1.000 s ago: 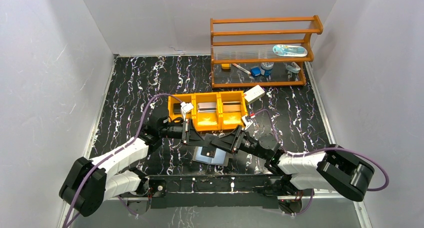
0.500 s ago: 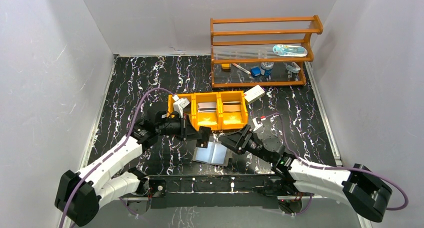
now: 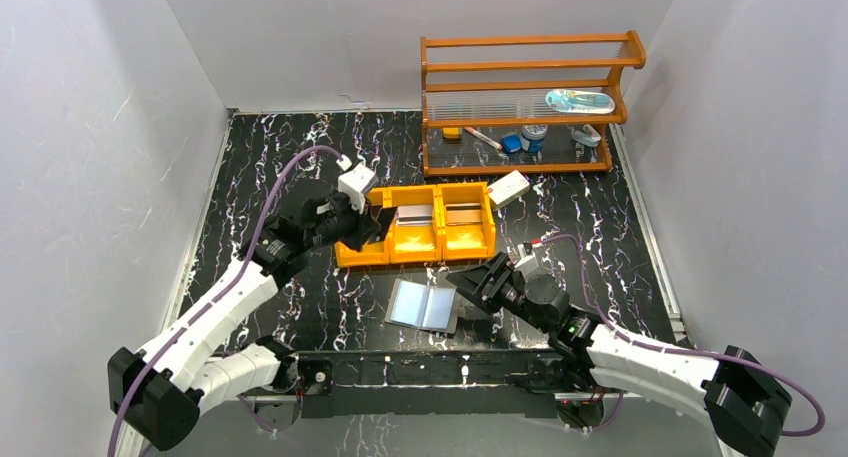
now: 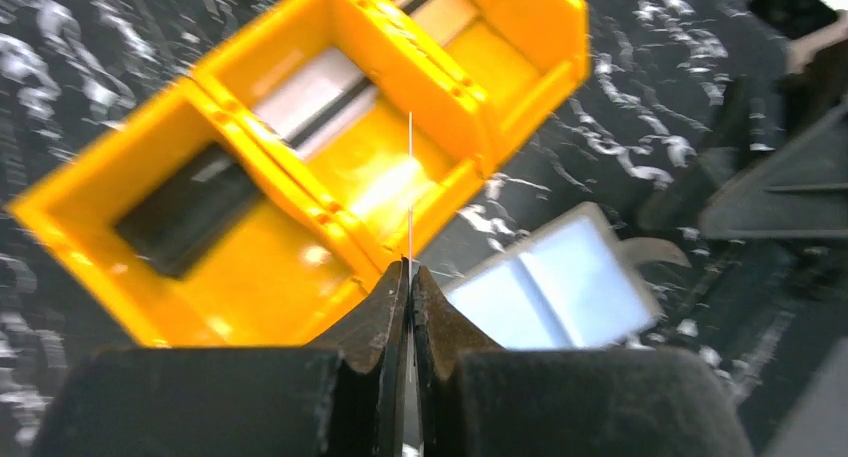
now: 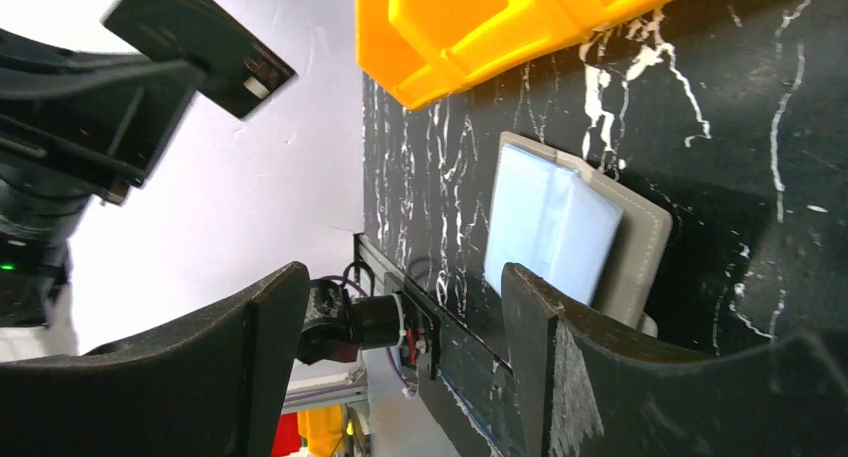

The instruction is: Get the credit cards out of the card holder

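The card holder (image 3: 425,305) lies open and flat on the table, pale blue faces up; it also shows in the left wrist view (image 4: 560,287) and the right wrist view (image 5: 550,227). My left gripper (image 3: 373,221) hovers over the left end of the orange tray (image 3: 440,250), shut on a thin credit card (image 4: 410,177) seen edge-on. A dark card (image 4: 185,222), a silvery card (image 3: 415,217) and a brownish card (image 3: 463,215) lie in the tray's compartments. My right gripper (image 3: 482,283) stands open just right of the card holder, with nothing between its fingers (image 5: 400,277).
A white box (image 3: 508,188) lies at the tray's far right corner. A wooden shelf rack (image 3: 525,102) with small items stands at the back right. White walls close in the left, right and back sides.
My left gripper rose from the card holder and swung back-left over the tray's left end with the card. My right gripper opened and drew back to the right, off the card holder.
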Robot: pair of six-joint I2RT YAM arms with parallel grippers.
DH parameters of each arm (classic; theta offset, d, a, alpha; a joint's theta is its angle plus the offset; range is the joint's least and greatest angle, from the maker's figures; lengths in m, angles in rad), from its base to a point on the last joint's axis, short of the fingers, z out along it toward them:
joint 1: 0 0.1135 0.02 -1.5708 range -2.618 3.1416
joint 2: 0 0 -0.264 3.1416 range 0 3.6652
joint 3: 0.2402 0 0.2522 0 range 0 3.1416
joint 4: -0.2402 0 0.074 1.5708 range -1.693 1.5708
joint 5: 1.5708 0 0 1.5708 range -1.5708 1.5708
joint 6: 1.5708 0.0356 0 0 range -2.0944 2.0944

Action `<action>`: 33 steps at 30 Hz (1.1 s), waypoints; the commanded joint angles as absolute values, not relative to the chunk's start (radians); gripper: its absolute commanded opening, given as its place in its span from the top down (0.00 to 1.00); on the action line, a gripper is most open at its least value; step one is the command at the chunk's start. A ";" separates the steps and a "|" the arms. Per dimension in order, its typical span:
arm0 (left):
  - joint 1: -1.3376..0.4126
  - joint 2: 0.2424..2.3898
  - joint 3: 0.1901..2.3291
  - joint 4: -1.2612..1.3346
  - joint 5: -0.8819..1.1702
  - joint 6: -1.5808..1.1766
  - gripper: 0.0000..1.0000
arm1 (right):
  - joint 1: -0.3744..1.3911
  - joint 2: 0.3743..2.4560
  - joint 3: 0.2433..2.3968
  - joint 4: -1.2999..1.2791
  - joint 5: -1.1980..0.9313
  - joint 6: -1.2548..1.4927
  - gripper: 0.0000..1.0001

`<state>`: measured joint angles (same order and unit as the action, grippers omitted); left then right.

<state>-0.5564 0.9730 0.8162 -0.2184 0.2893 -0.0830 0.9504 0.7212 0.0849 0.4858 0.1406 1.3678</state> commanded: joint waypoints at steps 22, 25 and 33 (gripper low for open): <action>-0.504 1.333 1.006 -0.335 0.083 0.926 1.00 | 0.951 0.537 0.102 0.272 0.204 1.390 0.21; -0.498 1.362 0.993 -0.287 0.070 0.951 1.00 | 0.951 0.529 0.091 0.265 0.203 1.404 0.21; -0.499 1.434 0.924 -0.222 -0.017 0.992 1.00 | 0.951 0.508 0.070 0.279 0.217 1.398 0.21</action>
